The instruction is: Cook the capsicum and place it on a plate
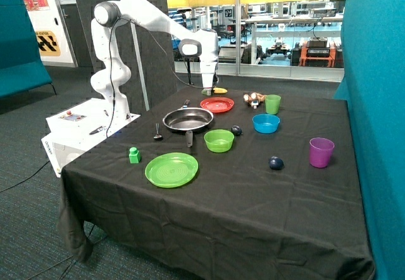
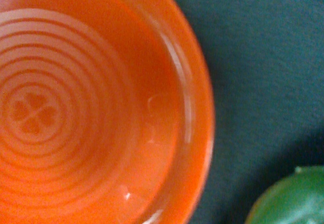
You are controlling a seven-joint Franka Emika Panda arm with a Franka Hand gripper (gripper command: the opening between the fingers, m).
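Note:
The capsicum [image 1: 207, 92] is a small dark green lump at the far rim of the red-orange plate [image 1: 217, 105], held in my gripper above the black cloth. My gripper [image 1: 209, 87] hangs straight down right over it. In the wrist view the plate [image 2: 91, 107] fills most of the picture, empty, with ring ridges and a clover mark. Only a curved piece of the capsicum [image 2: 293, 198] shows at one corner, held above the cloth. The black frying pan [image 1: 188, 120] in front of the plate holds nothing.
A yellow item [image 1: 220, 90] lies behind the plate. Nearby are a small toy [image 1: 253, 98], green cup [image 1: 273, 104], blue bowl [image 1: 266, 123], green bowl [image 1: 219, 140], two dark blue balls [image 1: 236, 130] [image 1: 275, 163], purple cup [image 1: 321, 151], green plate [image 1: 171, 169], green cube [image 1: 134, 155] and small utensil [image 1: 157, 132].

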